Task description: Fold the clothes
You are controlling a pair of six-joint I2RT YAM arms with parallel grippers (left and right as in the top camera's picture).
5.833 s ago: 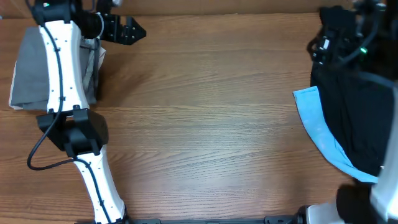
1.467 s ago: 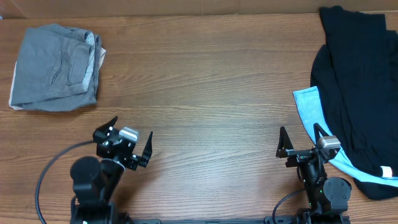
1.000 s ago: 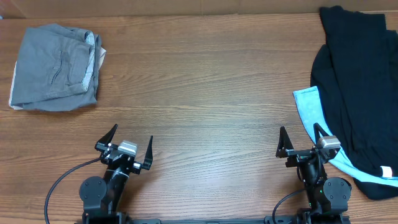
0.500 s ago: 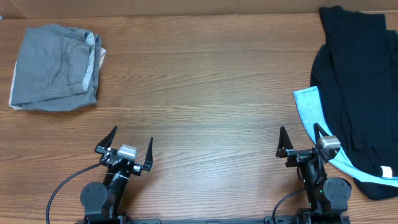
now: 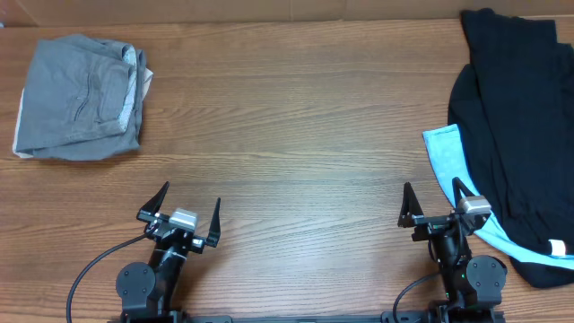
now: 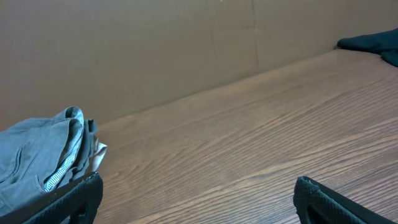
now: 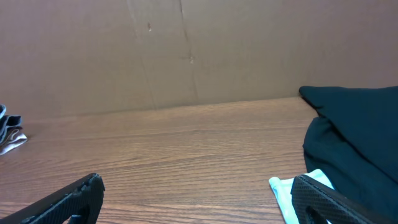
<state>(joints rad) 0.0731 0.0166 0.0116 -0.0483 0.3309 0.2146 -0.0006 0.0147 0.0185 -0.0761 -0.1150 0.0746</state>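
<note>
The grey shorts (image 5: 79, 97) lie folded in a compact bundle at the table's far left; they also show at the left edge of the left wrist view (image 6: 34, 152). My left gripper (image 5: 184, 208) is open and empty at the front left, well short of the shorts; its fingertips frame bare wood in the left wrist view (image 6: 196, 190). My right gripper (image 5: 432, 202) is open and empty at the front right, its fingertips apart in the right wrist view (image 7: 199, 190).
A black garment (image 5: 516, 117) lies over a light-blue garment (image 5: 453, 175) at the right edge, close to my right gripper; both show in the right wrist view (image 7: 354, 124). A cream-white edge (image 5: 19, 121) peeks from under the shorts. A brown cardboard wall (image 6: 155, 43) backs the table.
Earlier both arms reached over the far corners; they have drawn back to the front edge. The left arm settled last. In the last half second nothing has moved.
</note>
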